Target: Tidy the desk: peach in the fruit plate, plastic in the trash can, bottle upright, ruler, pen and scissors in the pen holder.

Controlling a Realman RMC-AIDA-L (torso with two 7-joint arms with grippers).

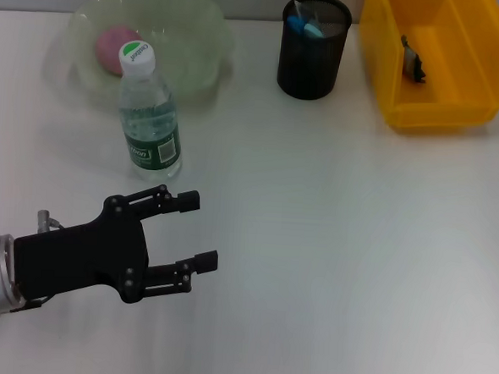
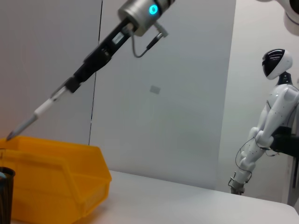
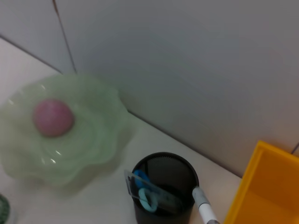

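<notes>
The bottle (image 1: 149,113) stands upright on the desk (image 1: 331,243), just in front of the fruit plate (image 1: 200,31). The peach (image 1: 114,41) (image 3: 53,117) lies in that plate. My left gripper (image 1: 198,230) hovers open and empty near the bottle, on its near side. The pen holder (image 1: 314,59) (image 3: 163,175) holds the scissors (image 3: 145,196) and the ruler (image 3: 161,196). My right gripper (image 2: 77,80), out of the head view, is shut on the pen (image 2: 39,112) (image 3: 203,209), held slanted above the holder's rim. A dark scrap of plastic (image 1: 412,60) lies in the trash can (image 1: 458,106).
The trash can (image 2: 56,182) stands right of the pen holder at the desk's far edge. A grey wall rises just behind the desk. A white humanoid robot (image 2: 268,121) stands far off beyond the desk.
</notes>
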